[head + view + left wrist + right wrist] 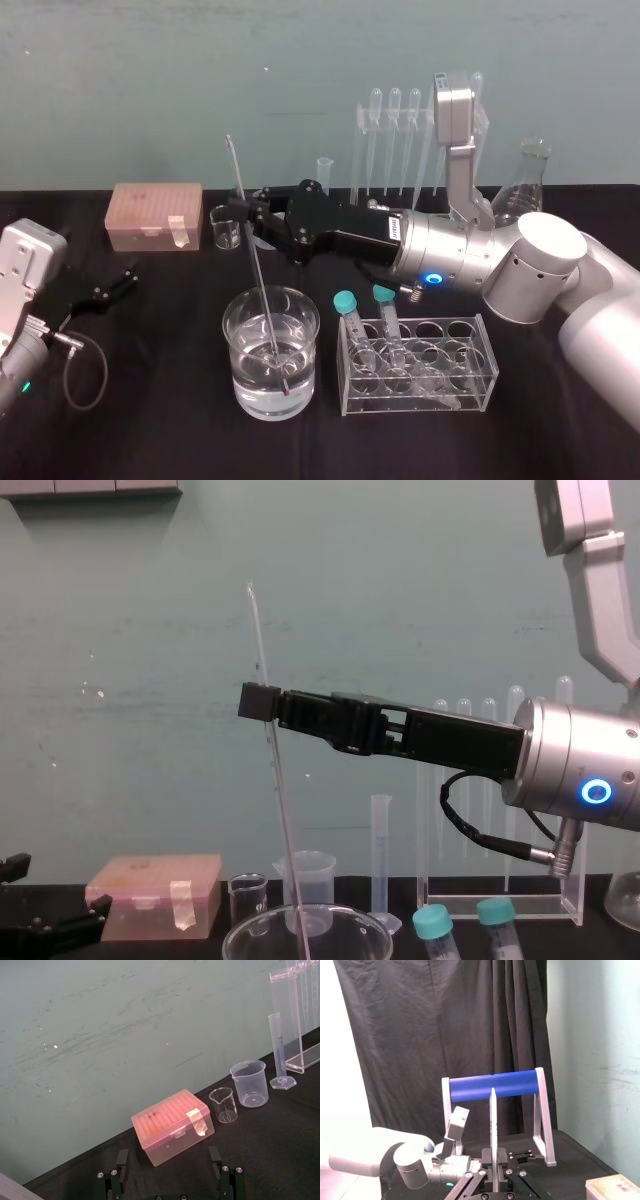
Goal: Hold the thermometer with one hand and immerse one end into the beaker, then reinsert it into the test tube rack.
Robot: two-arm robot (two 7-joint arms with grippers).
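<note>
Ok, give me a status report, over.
Right gripper shut on thermometer, tip dipped in beaker water. Left gripper open, parked at left. Capped tubes stand beside beaker, apart.

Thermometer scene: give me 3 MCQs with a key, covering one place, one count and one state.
1. Where is the lower end of the thermometer? A) inside the beaker B) above its rim C) outside it, alongside
2. How many teal-capped tubes stand in the low clear rack? A) one B) two C) four
3. The right gripper is: A) open, empty B) shut on the thermometer C) shut on a teal-capped tube

1 A: the rod slants down past the rim into the water.
2 B: two teal caps show at the rack's left end.
3 B: it pinches the rod above the beaker.
The left gripper lies parked and open, far left.
</note>
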